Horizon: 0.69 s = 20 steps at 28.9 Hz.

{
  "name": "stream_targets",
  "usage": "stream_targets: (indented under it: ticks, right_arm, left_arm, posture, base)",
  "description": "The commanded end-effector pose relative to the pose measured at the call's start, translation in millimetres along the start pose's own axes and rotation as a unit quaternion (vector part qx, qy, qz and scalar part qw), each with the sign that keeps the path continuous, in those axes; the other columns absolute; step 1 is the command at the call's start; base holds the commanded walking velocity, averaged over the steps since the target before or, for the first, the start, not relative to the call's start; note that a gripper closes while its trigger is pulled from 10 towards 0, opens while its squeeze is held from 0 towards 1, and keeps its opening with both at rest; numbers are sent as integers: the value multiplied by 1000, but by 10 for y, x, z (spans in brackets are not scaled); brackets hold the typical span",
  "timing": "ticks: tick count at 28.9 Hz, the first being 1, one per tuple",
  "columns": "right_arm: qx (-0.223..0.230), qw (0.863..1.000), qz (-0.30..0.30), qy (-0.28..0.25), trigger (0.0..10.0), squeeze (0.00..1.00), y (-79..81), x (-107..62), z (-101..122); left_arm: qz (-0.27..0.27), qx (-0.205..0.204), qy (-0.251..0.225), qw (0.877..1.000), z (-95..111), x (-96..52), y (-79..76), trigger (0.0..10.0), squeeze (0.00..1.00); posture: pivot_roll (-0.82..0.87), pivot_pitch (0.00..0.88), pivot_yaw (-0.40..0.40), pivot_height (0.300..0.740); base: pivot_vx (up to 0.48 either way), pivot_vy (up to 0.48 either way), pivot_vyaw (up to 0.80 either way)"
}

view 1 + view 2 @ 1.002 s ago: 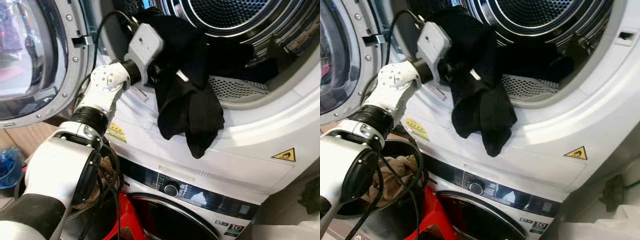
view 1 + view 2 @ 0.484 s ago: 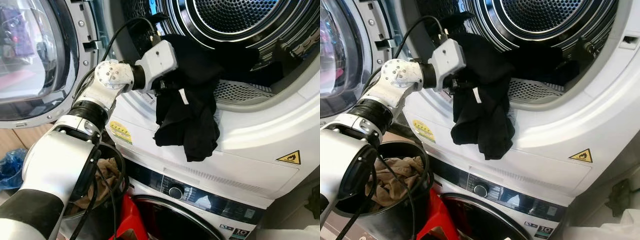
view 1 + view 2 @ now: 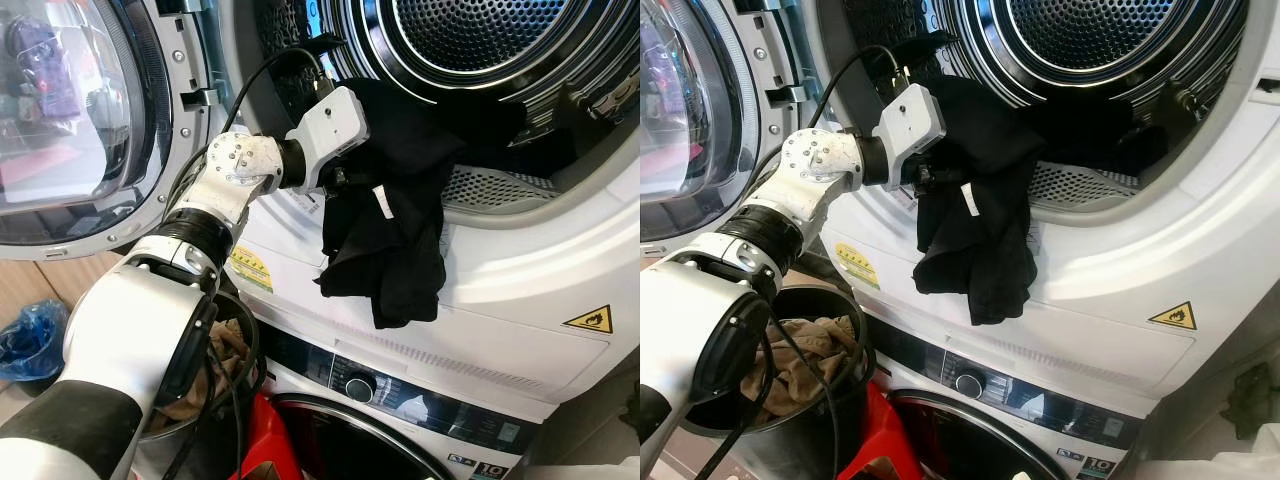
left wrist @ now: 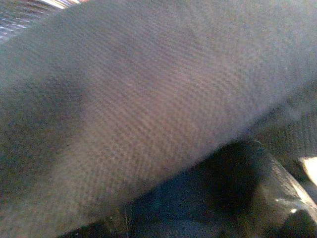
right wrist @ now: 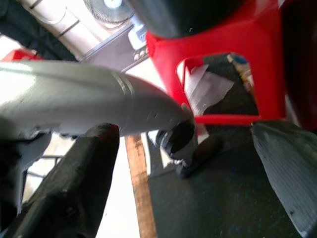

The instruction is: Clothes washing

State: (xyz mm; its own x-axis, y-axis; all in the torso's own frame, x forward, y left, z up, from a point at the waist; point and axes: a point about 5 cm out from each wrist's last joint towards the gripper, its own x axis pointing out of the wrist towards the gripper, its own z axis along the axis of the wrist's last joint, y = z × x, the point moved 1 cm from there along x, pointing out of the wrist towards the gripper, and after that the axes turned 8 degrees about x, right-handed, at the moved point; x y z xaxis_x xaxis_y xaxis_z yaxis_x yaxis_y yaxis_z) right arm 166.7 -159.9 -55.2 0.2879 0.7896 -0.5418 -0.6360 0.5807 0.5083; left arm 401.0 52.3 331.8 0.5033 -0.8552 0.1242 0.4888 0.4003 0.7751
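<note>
Left end effector (image 3: 345,185) is buried in the black garment (image 3: 395,230) draped over the upper drum's rim (image 3: 520,205), apparently clamped on it, while the right end effector (image 5: 188,163) hangs with fingers apart.

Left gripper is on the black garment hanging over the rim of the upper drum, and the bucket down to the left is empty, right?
Not quite. The left gripper is at the black garment draped over the upper drum's rim, but the bucket is not empty: the right eye view shows tan clothes in it.
</note>
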Motion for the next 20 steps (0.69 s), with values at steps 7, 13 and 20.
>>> stream_targets:
  ticks: [7,13,20]
  right_arm:
    - [-80,980,102,-150,10000,0,302,-48,803]
    - [-135,926,272,-223,10000,0,854,-373,1258]
    - [-218,922,228,-226,10000,0,993,-491,1511]
  left_arm:
    - [23,-6,-41,999,185,51,131,10000,0]
    - [19,-9,-40,999,146,45,85,10000,0]
    - [10,-11,-40,999,134,40,66,10000,0]
  posture:
    - [-77,23,57,740]
    - [-73,27,50,740]
    - [-74,28,46,740]
  base:
    - [0,0,0]
    - [0,0,0]
    - [0,0,0]
